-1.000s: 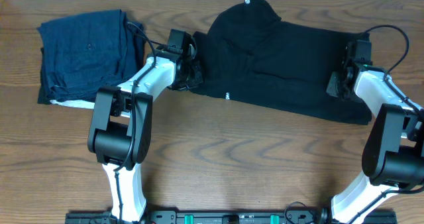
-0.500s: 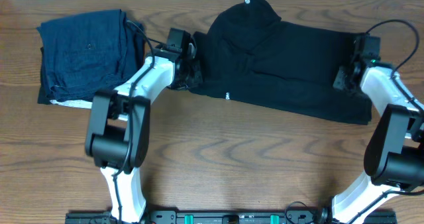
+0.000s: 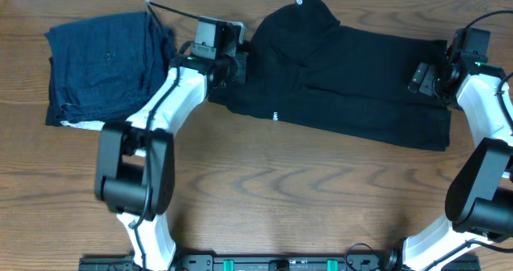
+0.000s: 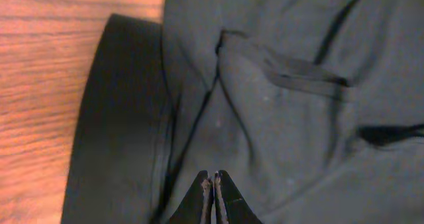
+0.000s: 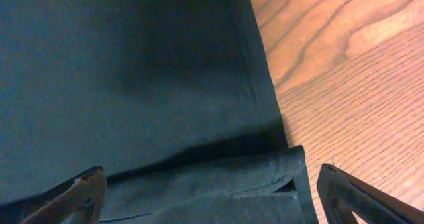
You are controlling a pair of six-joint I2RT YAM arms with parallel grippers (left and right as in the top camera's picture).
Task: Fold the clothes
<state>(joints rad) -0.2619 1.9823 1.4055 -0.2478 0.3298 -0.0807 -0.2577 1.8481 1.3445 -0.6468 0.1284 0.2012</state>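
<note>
Wood-grain desk, brown, matt and bare along its near half; a pale strip runs beyond its far edge, and nothing more of the room shows.

Item under task: black T-shirt. It lies flat along the far edge, from the centre toward the right corner. Its long axis runs left to right and dips slightly toward the near side at the right end.

Other item: navy folded garments, at the far left corner, apart from the shirt.

Left gripper: at the shirt's left end, fingers pressed together with no gap. Creases in the cloth run toward the tips, but the fingers are above the fabric and hold nothing.

Right gripper: at the shirt's right end, fingers spread wide and holding nothing. The shirt's right edge and a rolled fold lie between and below them, with bare wood just to the side.

Governing relation: each arm stands at one end of the long axis, with the body of the shirt between them. Neither arm is yet placed to carry its end across. Each must first come down and grip the edge beneath it.
</note>
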